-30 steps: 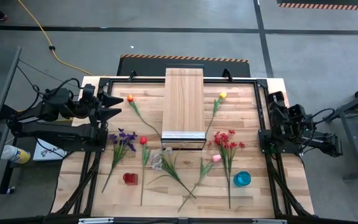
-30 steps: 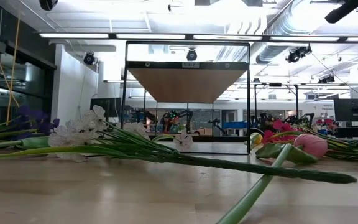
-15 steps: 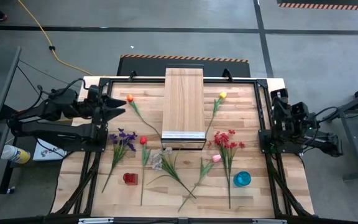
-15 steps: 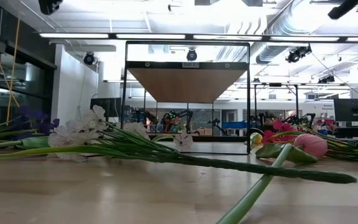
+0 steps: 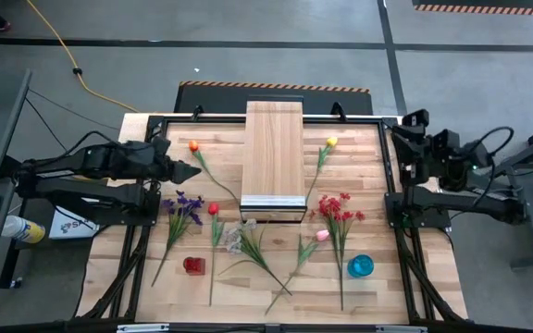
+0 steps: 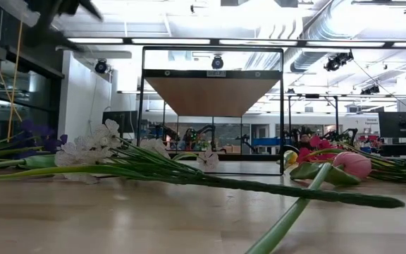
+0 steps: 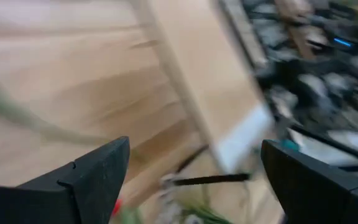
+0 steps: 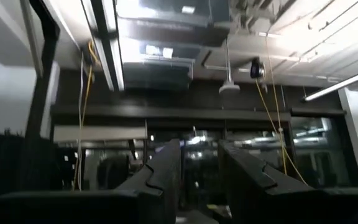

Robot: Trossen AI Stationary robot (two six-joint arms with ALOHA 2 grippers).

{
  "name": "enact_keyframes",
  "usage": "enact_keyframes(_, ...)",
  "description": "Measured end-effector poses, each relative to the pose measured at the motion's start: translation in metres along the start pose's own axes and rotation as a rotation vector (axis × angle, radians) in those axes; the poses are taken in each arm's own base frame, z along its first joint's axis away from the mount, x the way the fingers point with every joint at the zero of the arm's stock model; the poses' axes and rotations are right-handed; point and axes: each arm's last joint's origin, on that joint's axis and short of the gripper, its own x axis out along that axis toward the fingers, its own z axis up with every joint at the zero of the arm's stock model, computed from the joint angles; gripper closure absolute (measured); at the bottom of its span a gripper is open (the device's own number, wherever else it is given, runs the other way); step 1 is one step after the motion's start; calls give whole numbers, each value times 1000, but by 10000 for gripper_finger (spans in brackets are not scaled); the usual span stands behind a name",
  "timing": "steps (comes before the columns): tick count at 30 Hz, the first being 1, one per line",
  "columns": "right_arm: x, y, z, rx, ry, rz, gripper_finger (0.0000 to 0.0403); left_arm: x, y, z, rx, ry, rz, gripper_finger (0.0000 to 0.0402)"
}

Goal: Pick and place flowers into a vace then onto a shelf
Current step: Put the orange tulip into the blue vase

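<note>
Left end effector (image 5: 192,170) is over the left side of the tabletop (image 5: 378,157), fingers spread wide w/ nothing between them, tips aimed toward the orange tulip (image 5: 193,146) just beside it. Prob. lining up a first grab there, since that stem lies free of the others. In the left wrist view the end effector (image 7: 194,165) looks across toward the shelf (image 7: 197,74), though that view is smeared, so what lies right under the tips is hard to say.

Right end effector (image 5: 405,125) is on the move at the right edge of the frame, lifted and pointed away from the work; its fingers (image 8: 166,168) stand close together, nearly clenched, holding nothing.

All flowers are loose on the tabletop: yellow tulip (image 5: 331,141) right of the shelf (image 5: 273,153), purple spray (image 5: 185,203) and red tulip (image 5: 213,209) left-front, red spray (image 5: 336,208) right-front. Red vase (image 5: 193,265) and blue vase (image 5: 361,266) sit near the front edge, both w/o stems. No flower placed yet; shelf top bare.
</note>
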Motion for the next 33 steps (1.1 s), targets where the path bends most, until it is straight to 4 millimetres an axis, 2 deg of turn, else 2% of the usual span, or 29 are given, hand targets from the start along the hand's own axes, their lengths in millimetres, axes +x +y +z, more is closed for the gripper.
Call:
enact_keyframes(7, 32, -1, 2, -21, 56, -1, 304, 7, 13, -4, -195, -66, 230, 5)
enact_keyframes(11, 41, -2, -3, -20, 84, -3, 304, 17, 10, -3, -172, -135, 294, 5)
enact_keyframes(17, 43, -2, -6, -18, 96, -7, 304, 38, 6, -4, -113, -220, 423, 5)
enact_keyframes(22, 41, -2, -4, -20, 85, -7, 304, 65, 4, 0, -162, -217, 508, 5)
enact_keyframes(28, 39, -2, 1, -76, 60, -5, 304, 109, 6, 12, -287, -149, 548, 5)
enact_keyframes(33, 36, -1, 8, -68, 15, -5, 304, 144, 21, 22, -363, -100, 630, 5)
